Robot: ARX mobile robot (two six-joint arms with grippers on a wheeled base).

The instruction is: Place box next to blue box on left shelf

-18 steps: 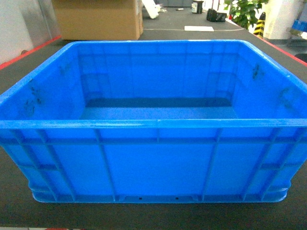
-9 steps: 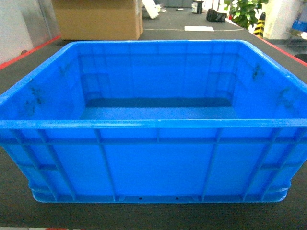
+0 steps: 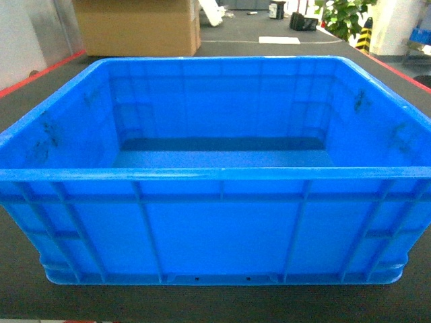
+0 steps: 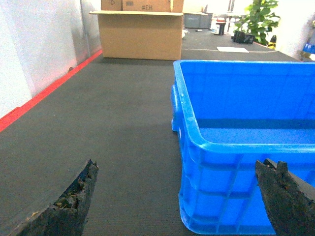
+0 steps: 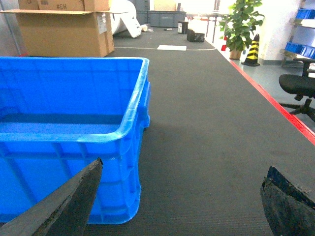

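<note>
The box is sitting upright on the dark mat, filling the head view, its interior showing only dark scuffs. The left gripper is hovering with its fingers spread wide, straddling the box's left near corner. The right gripper is likewise gaping wide at the right near corner. A cardboard carton is standing behind.
</note>
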